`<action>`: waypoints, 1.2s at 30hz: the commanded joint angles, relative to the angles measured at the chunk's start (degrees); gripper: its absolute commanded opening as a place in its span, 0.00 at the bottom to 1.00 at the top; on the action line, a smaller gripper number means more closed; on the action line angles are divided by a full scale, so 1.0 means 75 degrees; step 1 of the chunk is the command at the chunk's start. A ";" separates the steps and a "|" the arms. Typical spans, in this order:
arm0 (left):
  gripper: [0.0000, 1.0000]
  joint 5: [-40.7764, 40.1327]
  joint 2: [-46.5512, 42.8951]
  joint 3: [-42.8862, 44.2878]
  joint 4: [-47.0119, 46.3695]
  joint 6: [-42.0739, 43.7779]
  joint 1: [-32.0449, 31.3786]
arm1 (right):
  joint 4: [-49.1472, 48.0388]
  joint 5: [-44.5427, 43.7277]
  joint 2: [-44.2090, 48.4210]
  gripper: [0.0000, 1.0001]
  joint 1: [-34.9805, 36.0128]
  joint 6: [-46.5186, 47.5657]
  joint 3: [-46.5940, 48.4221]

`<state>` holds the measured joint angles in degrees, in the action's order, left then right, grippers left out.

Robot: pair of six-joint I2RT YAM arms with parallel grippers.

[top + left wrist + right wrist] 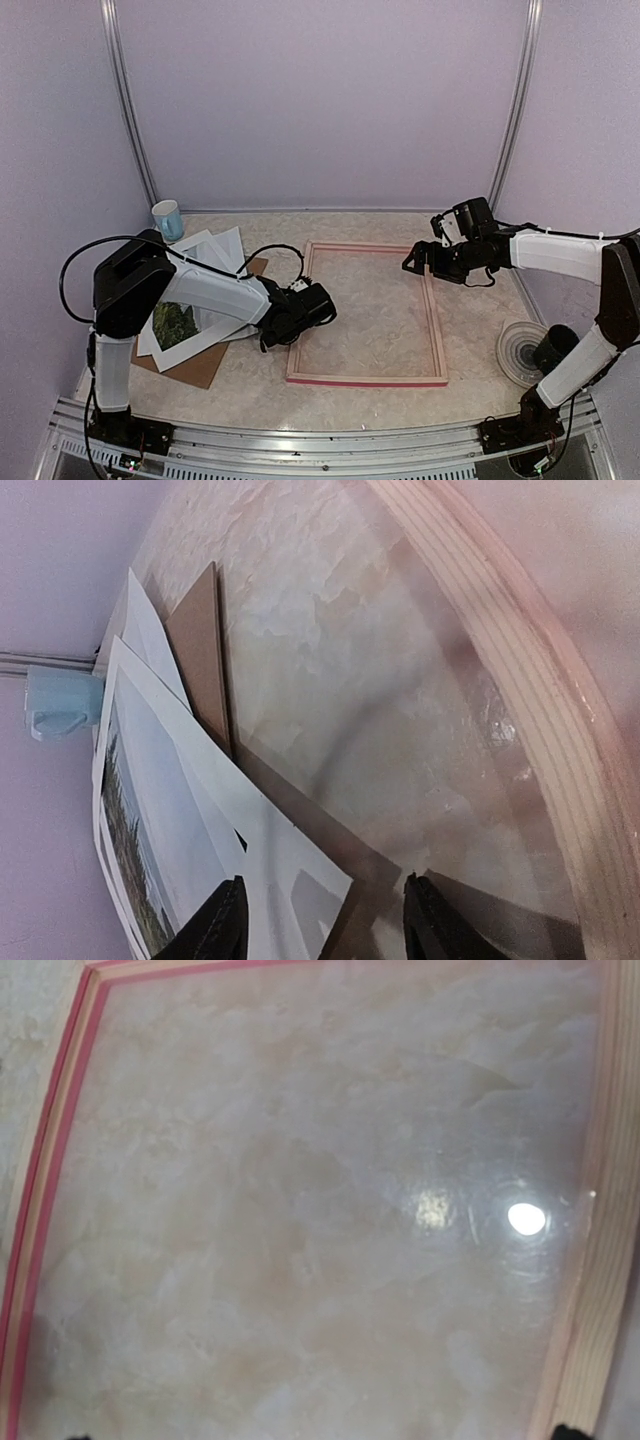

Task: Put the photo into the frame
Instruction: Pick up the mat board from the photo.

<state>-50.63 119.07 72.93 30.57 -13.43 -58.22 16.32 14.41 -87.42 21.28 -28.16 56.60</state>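
Photo (150, 805) in left wrist view; frame (595, 1260) fills right.

Lab robot cell: blank walls (320, 100), railed tabletop (250, 385)

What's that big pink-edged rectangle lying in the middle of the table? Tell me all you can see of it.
The frame is a large, thin-railed rectangle of pale wood with a bright pink edge. It lies flat on the table, holding no picture; glints in the right wrist view suggest a clear pane inside. The left end effector hovers open by its left rail, apparently not gripping it.
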 commanded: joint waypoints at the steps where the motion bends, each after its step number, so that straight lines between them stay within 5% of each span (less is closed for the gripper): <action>1: 0.53 -0.0099 0.0513 0.0178 0.0725 -0.0097 0.0058 | -0.0152 0.0071 -0.0051 0.99 0.0104 -0.0018 -0.0035; 11: 0.54 -0.0258 0.0568 0.0505 0.2026 -0.0724 -0.0181 | -0.0166 0.0163 -0.0130 0.99 0.0115 -0.0054 0.0038; 22: 0.46 -0.0690 0.0828 0.0434 0.1446 -0.0444 -0.0051 | -0.0037 0.0109 -0.0137 0.99 0.0190 0.0004 0.0175; 36: 0.15 -0.0762 0.0786 0.0325 0.1003 -0.0308 0.0215 | -0.0015 0.0118 -0.0142 0.99 0.0186 0.0028 0.0201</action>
<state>-57.67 124.57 76.16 40.16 -16.16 -57.30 16.14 15.29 -88.33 22.13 -28.14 56.86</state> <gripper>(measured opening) 0.190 0.992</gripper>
